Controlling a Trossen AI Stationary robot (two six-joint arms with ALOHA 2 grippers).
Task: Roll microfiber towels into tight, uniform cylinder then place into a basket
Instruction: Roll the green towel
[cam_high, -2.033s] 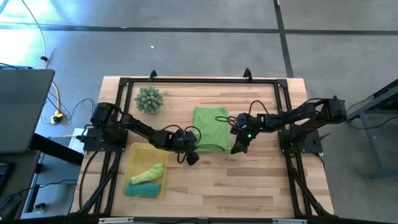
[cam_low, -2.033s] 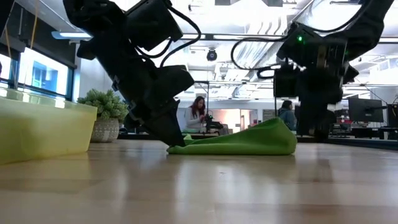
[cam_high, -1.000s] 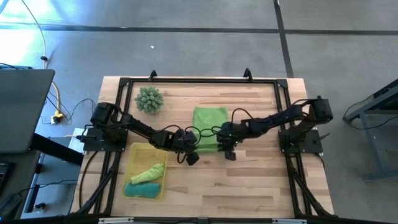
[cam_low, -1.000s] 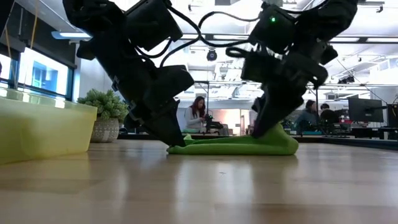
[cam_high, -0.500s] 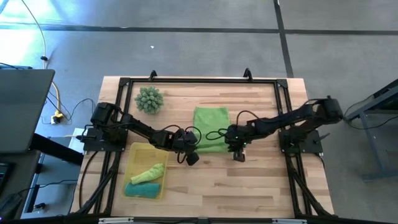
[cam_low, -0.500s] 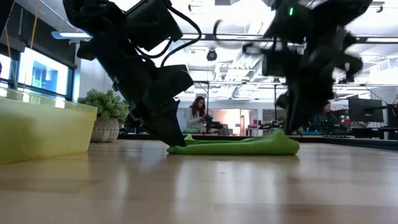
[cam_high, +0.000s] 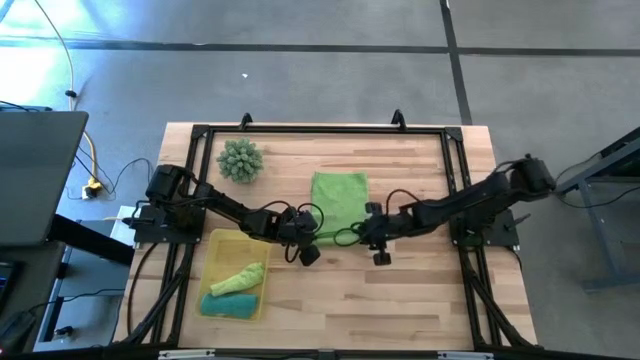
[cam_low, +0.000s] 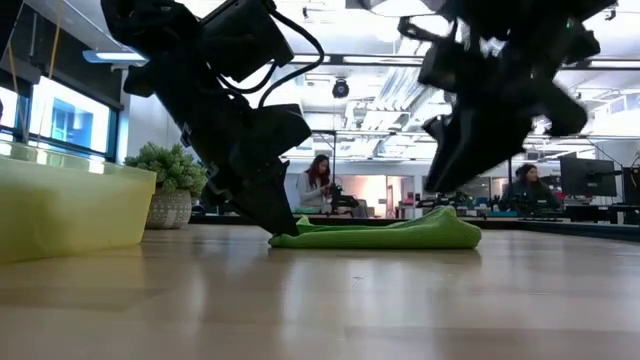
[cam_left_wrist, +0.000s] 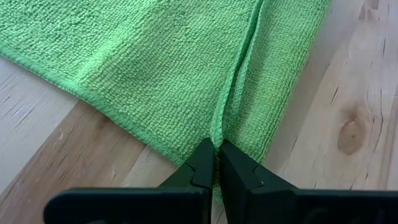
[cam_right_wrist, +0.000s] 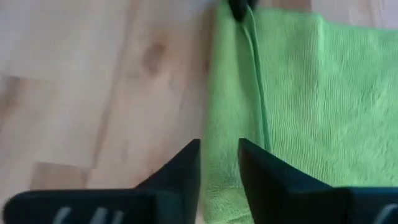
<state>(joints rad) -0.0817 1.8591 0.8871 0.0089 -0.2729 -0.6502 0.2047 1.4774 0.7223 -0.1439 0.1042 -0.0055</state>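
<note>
1. Since half a second ago the right gripper (cam_high: 372, 238) has drawn back from the green towel (cam_high: 338, 206) and lifted; in the low view it now hangs above the towel's right end, not touching it.
2. Its fingers (cam_right_wrist: 186, 167) stand a little apart with nothing between them, the towel's edge just below.
3. The left gripper (cam_left_wrist: 216, 163) has not moved: its fingers are pressed together on the towel's near edge, pinching a raised fold.
4. The towel lies flat on the middle of the wooden table (cam_high: 420, 290), one end slightly humped.
5. The yellow basket (cam_high: 213, 245) sits at the table's front left and holds a lime towel roll (cam_high: 238, 277) and a teal towel roll (cam_high: 230, 304).
6. A spiky green potted plant rests near the far left corner.
7. Beyond the table is an office room with seated people (cam_low: 321, 182) and monitors.
</note>
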